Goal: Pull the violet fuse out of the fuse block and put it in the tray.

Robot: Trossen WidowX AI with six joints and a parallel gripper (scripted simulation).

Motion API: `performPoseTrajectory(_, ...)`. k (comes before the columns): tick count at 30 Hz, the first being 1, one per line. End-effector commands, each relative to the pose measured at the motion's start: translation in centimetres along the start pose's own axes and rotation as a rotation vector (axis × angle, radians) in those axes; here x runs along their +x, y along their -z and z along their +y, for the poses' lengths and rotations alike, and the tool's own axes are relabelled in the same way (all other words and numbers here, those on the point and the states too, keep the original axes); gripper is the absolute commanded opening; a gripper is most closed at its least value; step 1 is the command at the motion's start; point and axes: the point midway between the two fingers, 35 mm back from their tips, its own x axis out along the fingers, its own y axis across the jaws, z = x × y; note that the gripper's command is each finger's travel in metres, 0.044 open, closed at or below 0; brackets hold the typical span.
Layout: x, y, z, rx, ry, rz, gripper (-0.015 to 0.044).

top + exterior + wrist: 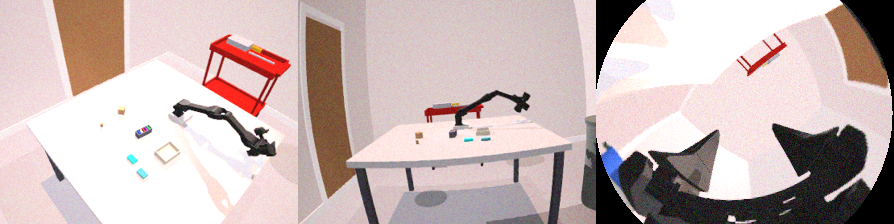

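Observation:
The dark fuse block (143,133) (453,134) stands on the table with a row of small coloured fuses in its top. The violet fuse (146,129) appears to sit in the row between the red and green ones, but it is very small and blurred. The beige tray (159,158) (482,133) stands beside the block; nothing shows inside it in the top view. My gripper (746,128) (262,154) (523,108) is open and empty, with its fingers wide apart. It hangs high up, far from the block and the tray. The wrist view shows neither of them.
Two cyan blocks (132,159) (142,173) lie near the tray. A tan cube (121,109) (419,134) and a small brown piece (101,125) (417,142) lie beyond the fuse block. A red cart (250,56) (766,60) stands behind the table, and a bin (593,161) is to the right of the table in the exterior view.

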Motion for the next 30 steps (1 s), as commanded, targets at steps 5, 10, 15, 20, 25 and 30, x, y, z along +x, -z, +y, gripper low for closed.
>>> performPoseTrajectory(5,-4.2,-0.2,1.1,0.105,-0.116,0.038,0.0269)
performPoseTrajectory(10,-11.1,0.2,2.1,0.28,-0.297,0.118,0.0137)
performPoseTrajectory(15,-19.9,-0.3,2.1,0.507,-0.512,0.246,0.0067)
performPoseTrajectory(20,-28.9,-2.2,0.6,0.745,-0.714,0.408,0.0067)
performPoseTrajectory(25,-36.9,-5.2,-2.4,0.982,-0.892,0.596,0.0067)
performPoseTrajectory(30,-43.8,-9.3,-6.7,1.219,-1.046,0.814,0.0067)
